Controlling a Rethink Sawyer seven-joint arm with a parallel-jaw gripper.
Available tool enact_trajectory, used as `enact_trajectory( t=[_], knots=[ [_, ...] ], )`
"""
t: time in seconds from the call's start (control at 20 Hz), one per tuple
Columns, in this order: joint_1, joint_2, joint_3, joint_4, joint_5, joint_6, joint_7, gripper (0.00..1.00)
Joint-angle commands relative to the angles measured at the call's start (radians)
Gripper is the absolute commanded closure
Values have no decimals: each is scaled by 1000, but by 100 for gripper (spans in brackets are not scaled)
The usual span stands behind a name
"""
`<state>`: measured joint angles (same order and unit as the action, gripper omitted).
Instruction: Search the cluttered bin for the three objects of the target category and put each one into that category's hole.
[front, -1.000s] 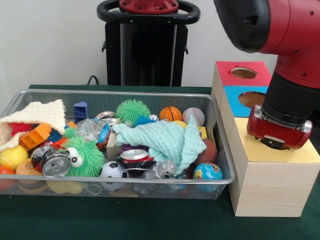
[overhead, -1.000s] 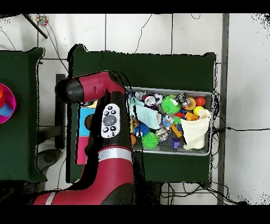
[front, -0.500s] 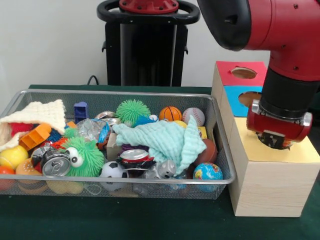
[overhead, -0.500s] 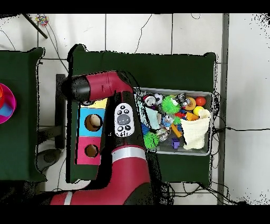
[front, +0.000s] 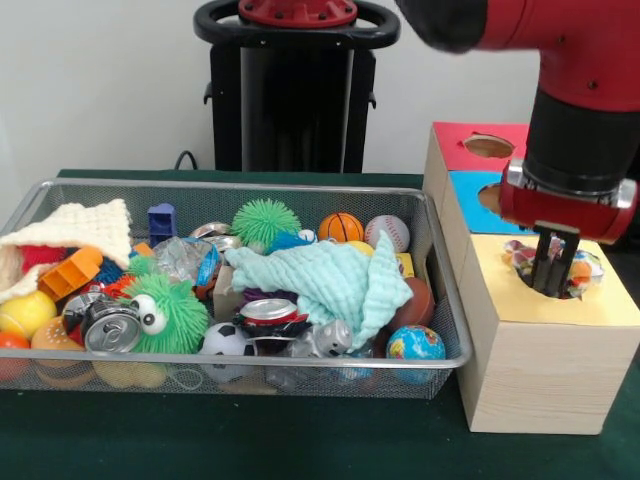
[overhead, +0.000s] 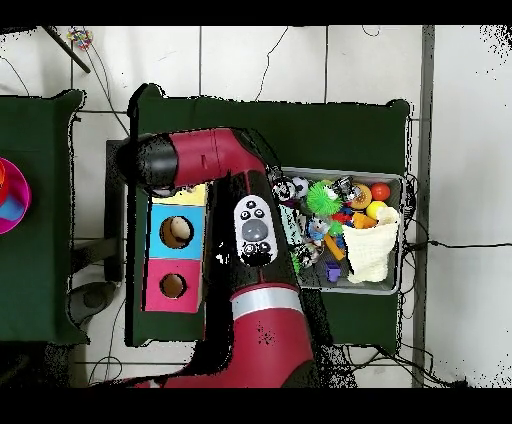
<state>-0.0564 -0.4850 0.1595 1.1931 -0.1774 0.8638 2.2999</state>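
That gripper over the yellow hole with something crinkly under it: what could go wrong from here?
1. The crinkly wrapper seems to sit at the yellow hole's rim, not clearly inside. It might catch there or cling to the gripper as it rises.
2. The bin is packed. The green cloth covers other things, so remaining targets may be hard to find.

- Wooden sorting box (front: 540, 370): stood just beside the bin's right end; top panels red, blue and yellow, each with a round hole.
- Yellow panel's hole (front: 575, 275): held crinkled, multicoloured items, visible at its rim.
- Wire mesh bin (front: 240, 372): packed with mixed clutter.
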Motion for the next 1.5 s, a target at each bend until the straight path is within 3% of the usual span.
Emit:
enact_trajectory(
  t=[0.05,0.4,0.6,0.95,1.5],
  knots=[
    [-54,-116,50,34,-36,124,-205,100],
    [-31,-147,6,16,-122,78,-178,100],
    [-39,-166,12,20,-131,96,-176,100],
    [-51,-109,44,45,-150,27,-159,100],
    [-33,-58,24,66,-227,-91,-94,100]
  ],
)
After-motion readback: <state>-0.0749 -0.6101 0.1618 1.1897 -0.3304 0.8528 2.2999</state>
